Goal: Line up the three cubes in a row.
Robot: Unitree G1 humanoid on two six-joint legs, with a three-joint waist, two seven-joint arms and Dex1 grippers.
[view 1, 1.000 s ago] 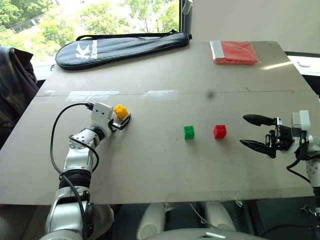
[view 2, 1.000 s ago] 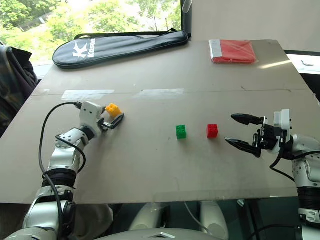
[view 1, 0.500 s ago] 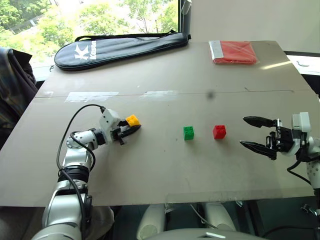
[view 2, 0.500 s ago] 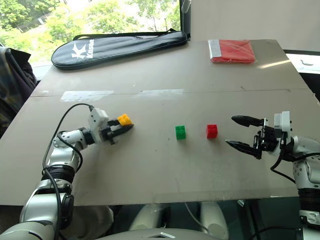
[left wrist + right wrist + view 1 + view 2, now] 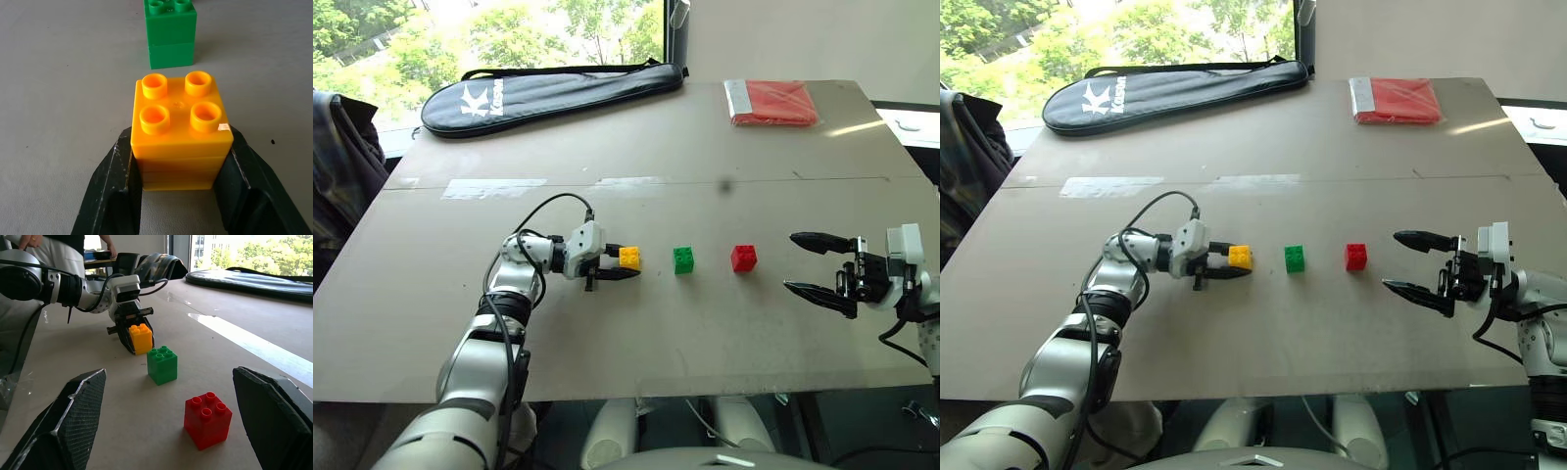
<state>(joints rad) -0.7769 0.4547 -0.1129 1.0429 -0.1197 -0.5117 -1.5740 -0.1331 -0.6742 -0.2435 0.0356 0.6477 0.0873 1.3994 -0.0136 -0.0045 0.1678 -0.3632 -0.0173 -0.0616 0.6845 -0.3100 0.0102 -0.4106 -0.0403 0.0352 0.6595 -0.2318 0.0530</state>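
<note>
My left gripper is shut on the yellow cube, studs up, pointing toward the green cube. In the left wrist view both black fingers clamp the yellow cube, with the green cube a short gap beyond it. The red cube stands to the right of the green one, about level with it on the table. Right of the red cube, my right gripper stands open and holds nothing; its wrist view shows the red cube, green cube and yellow cube in a line.
A black racket bag lies at the table's far left. A flat red packet sits at the far right. Strips of clear tape cross the brown table. A person stands beyond the table in the right wrist view.
My left arm has carried the yellow cube to the right across the table, from the left side to just left of the green cube, swinging its gripper round to point right. The right gripper stayed still.
</note>
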